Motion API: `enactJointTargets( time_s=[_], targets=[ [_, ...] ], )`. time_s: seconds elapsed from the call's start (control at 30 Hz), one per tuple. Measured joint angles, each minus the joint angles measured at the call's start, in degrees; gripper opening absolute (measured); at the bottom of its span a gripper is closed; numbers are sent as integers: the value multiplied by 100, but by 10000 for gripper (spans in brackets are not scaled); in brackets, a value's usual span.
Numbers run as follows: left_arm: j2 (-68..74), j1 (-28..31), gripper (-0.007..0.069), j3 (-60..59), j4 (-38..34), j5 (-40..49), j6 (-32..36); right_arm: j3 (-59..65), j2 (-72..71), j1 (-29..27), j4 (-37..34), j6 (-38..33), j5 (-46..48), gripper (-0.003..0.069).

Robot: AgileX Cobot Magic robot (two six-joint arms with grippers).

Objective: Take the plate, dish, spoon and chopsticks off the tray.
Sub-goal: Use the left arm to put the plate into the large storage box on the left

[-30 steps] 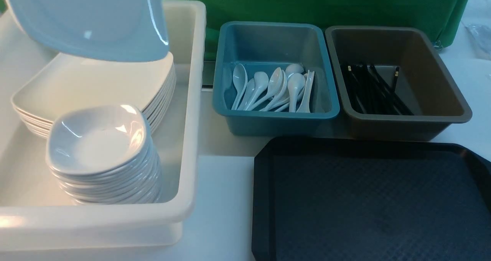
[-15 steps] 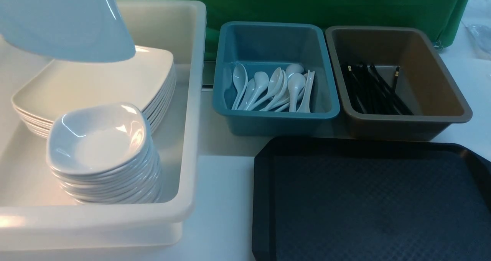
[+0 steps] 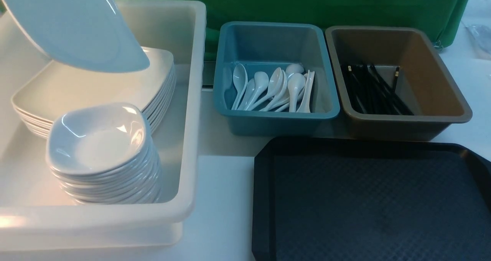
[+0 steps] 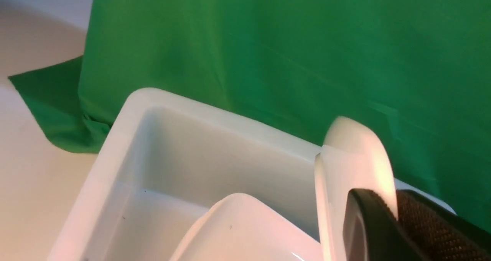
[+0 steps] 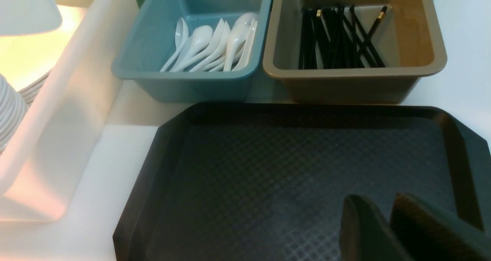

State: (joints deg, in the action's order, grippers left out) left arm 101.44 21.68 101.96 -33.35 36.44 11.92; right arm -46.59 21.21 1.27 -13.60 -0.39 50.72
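Observation:
The large white square plate (image 3: 76, 27) hangs tilted over the stack of plates (image 3: 96, 88) in the white tub. My left gripper (image 4: 395, 211) is shut on the plate (image 4: 353, 153) at its rim; the front view does not show this gripper. The black tray (image 3: 264, 176) lies bare at the front right. Above the tray (image 5: 168, 146) my right gripper (image 5: 378, 201) stands open by a narrow gap with nothing in it. Small white dishes (image 3: 99, 146) are stacked in the tub's near end. White spoons (image 3: 276, 86) lie in the blue tub, black chopsticks (image 3: 374, 88) in the brown one.
The white tub (image 3: 191, 100) fills the left side, with high walls. The blue tub (image 3: 230, 115) and the brown tub (image 3: 441, 115) stand side by side behind the tray. A green cloth (image 3: 307, 4) hangs at the back.
The held plate has come down toward the plate stack. The right gripper's view shows nothing else moved.

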Motion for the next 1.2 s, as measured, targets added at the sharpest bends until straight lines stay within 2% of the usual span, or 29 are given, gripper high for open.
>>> enactJointTargets(
  time_s=[0.2,0.7,0.83,1.2],
  targets=[
    [17,0,33,-570,-230,-466,0,0,0,0,0,39,-68,151],
    [27,67,22,-1885,-270,-1196,49,0,135,0,0,100,-73,154],
    [27,67,22,-2053,-245,-1239,76,0,135,0,0,100,-73,154],
    [27,49,22,-2236,447,-824,-21,0,135,0,0,100,-67,154]
  ],
)
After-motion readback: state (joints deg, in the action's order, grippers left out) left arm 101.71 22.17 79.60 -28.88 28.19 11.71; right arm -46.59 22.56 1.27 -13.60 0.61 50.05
